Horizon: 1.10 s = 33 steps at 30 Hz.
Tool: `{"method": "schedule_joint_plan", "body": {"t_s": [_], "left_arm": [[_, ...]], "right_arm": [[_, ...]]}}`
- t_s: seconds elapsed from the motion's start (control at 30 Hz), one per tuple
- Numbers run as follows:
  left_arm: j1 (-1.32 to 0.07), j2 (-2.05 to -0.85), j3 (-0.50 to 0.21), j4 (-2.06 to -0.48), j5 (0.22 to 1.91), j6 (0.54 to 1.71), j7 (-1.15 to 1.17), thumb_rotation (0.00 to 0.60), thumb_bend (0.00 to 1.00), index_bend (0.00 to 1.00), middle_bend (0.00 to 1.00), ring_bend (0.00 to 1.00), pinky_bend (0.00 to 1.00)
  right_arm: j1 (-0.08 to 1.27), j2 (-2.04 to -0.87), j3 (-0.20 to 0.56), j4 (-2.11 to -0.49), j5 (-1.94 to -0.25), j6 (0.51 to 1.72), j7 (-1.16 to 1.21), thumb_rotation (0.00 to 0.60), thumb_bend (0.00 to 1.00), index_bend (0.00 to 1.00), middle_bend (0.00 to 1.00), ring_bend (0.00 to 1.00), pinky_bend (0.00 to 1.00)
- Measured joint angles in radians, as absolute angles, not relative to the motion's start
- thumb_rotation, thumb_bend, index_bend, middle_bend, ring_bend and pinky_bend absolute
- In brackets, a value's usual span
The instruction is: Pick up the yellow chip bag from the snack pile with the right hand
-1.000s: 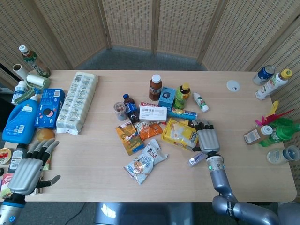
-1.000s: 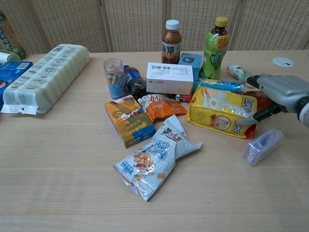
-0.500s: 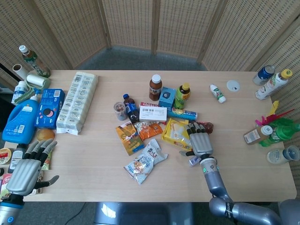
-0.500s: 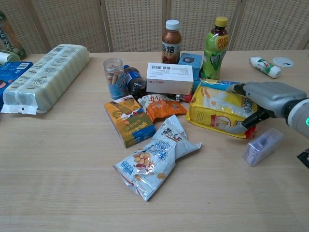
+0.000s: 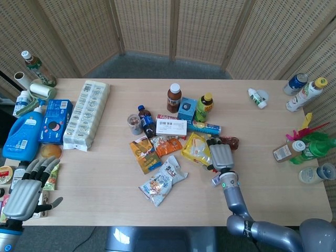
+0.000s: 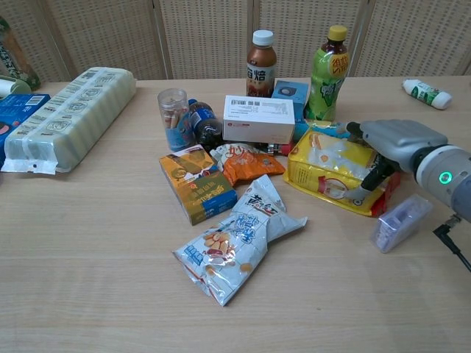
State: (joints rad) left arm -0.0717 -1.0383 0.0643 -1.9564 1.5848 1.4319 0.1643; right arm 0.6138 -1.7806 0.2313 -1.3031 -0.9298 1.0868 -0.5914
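1. A pale wooden bench (image 5: 105, 173) stands before woven wicker screens (image 5: 147, 26).
2. The crinkled yellow chip bag (image 6: 331, 170) lies at the right edge of the snack pile, just in front of the green-tea bottle with a yellow cap (image 6: 328, 73).
3. The grey metal right hand (image 6: 390, 147) lies over the bag's right end, fingers (image 6: 375, 175) curled down against its edge; a firm grip cannot be told.
4. A small clear plastic box (image 6: 401, 222) sits just beside that hand.
5. The left hand (image 5: 23, 191) hovers at the bench's near left corner, fingers spread, holding nothing.
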Motion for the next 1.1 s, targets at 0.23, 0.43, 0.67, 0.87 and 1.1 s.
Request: {"method": "schedule_joint_plan", "body": {"t_s": [0.23,0.43,0.67,0.87,1.1], "left_arm": [[-0.073,-1.042,0.064,-1.954,1.588,1.429,0.161,0.6,0.22,0.07,0.03,0.0,0.0],[-0.067,-1.038,0.067,-1.954,1.594,1.438,0.159,0.6,0.22,0.07,0.03,0.0,0.0],[-0.061,-1.035,0.074,-1.961,1.612,1.445,0.161,0.6,0.22,0.07,0.03,0.0,0.0],[-0.046,-1.029,0.084,-1.965,1.628,1.464,0.161,0.6,0.22,0.07,0.03,0.0,0.0],[-0.031,-1.03,0.092,-1.952,1.63,1.476,0.144,0.6,0.22,0.07,0.03,0.0,0.0]], "right_arm": [[0.584,-1.783,0.23,-1.279,-1.031,1.17,-0.485,0.6,0.0,0.48,0.78,0.9,0.9],[0.562,-1.726,0.236,-1.348,-1.053,1.209,-0.481,0.6,0.0,0.48,0.78,0.9,0.9],[0.534,-1.588,0.272,-1.541,-1.084,1.266,-0.473,0.6,0.0,0.48,0.78,0.9,0.9],[0.523,-1.444,0.341,-1.737,-1.103,1.304,-0.462,0.6,0.0,0.49,0.78,0.9,0.9],[0.518,-1.301,0.426,-1.918,-1.098,1.341,-0.461,0.6,0.0,0.49,0.78,0.9,0.9]]}}
